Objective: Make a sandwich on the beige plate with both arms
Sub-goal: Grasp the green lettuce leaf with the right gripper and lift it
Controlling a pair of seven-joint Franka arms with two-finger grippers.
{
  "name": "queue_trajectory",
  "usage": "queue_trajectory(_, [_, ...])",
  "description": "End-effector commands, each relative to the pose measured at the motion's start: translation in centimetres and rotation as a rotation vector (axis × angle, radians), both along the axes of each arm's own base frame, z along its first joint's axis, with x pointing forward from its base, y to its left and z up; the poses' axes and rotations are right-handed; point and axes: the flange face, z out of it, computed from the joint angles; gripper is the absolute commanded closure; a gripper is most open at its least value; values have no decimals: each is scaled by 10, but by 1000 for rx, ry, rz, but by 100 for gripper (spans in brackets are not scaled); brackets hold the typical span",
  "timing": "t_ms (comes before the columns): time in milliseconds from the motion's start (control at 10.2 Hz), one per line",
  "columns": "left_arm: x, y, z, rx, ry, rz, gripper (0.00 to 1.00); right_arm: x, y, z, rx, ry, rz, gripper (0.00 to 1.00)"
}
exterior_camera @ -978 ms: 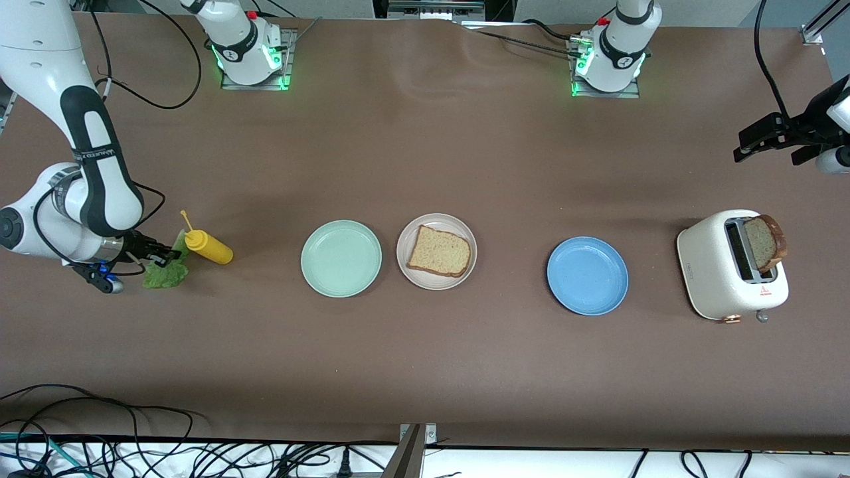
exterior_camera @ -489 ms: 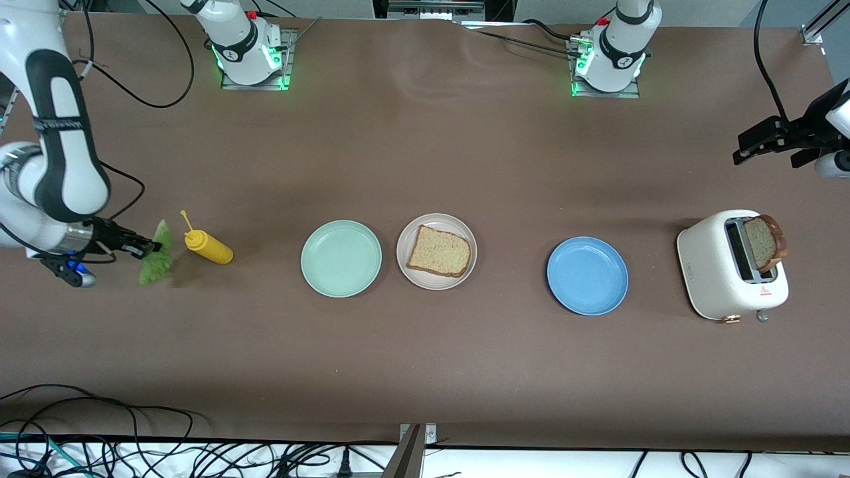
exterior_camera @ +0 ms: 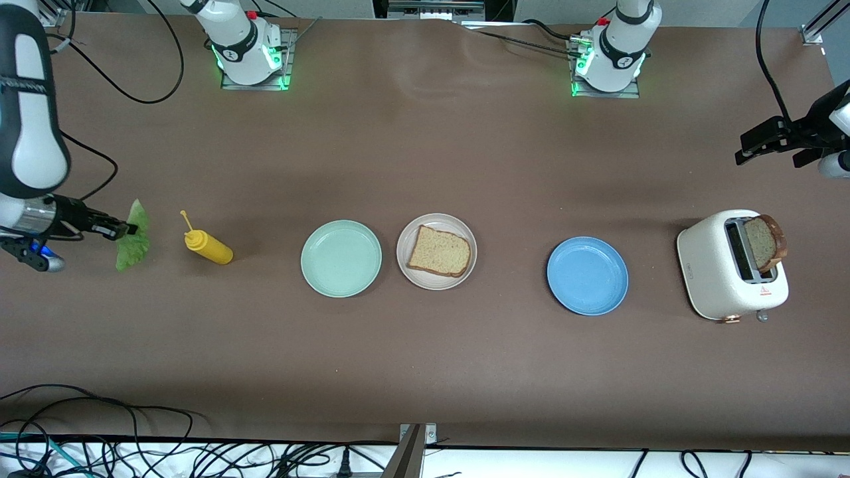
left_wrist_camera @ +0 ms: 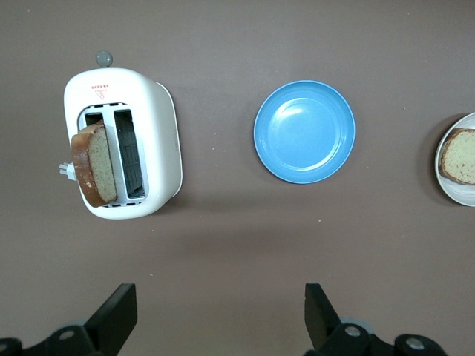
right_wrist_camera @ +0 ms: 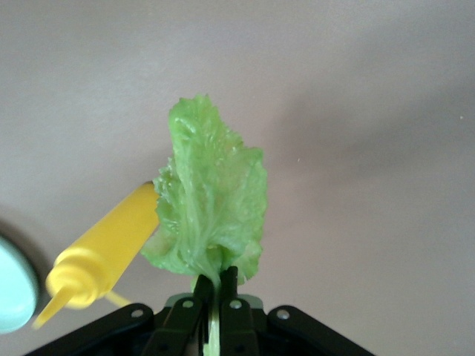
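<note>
One brown bread slice [exterior_camera: 439,251] lies on the beige plate [exterior_camera: 418,273] at mid-table. A second slice [exterior_camera: 764,241] stands in the white toaster [exterior_camera: 720,279] at the left arm's end. My right gripper [exterior_camera: 125,230] is shut on a ruffled green lettuce leaf [exterior_camera: 134,237], which hangs over the table at the right arm's end, beside the yellow bottle. In the right wrist view the lettuce leaf [right_wrist_camera: 211,208] stands between the pinched fingers [right_wrist_camera: 202,292]. My left gripper [exterior_camera: 764,138] waits open in the air above the toaster's end of the table; its fingers [left_wrist_camera: 119,317] are wide apart.
A yellow squeeze bottle [exterior_camera: 208,247] lies on the table between the lettuce and the mint green plate [exterior_camera: 340,257]. A blue plate [exterior_camera: 588,275] sits between the beige plate and the toaster. Cables run along the table's near edge.
My right gripper has lifted the lettuce leaf off the table and carried it away from the yellow bottle, toward the right arm's end. The left arm has barely moved.
</note>
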Motion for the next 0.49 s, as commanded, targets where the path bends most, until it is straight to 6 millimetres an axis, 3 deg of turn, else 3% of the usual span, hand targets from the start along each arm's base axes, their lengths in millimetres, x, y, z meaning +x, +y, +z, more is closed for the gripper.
queue_trajectory(0, [3, 7, 5, 2, 8, 20, 0, 8, 11, 41, -3, 16, 8, 100])
queue_trajectory(196, [2, 12, 5, 2, 10, 27, 0, 21, 54, 64, -13, 27, 5, 100])
queue_trajectory(391, [2, 11, 5, 2, 8, 26, 0, 35, 127, 76, -49, 24, -15, 100])
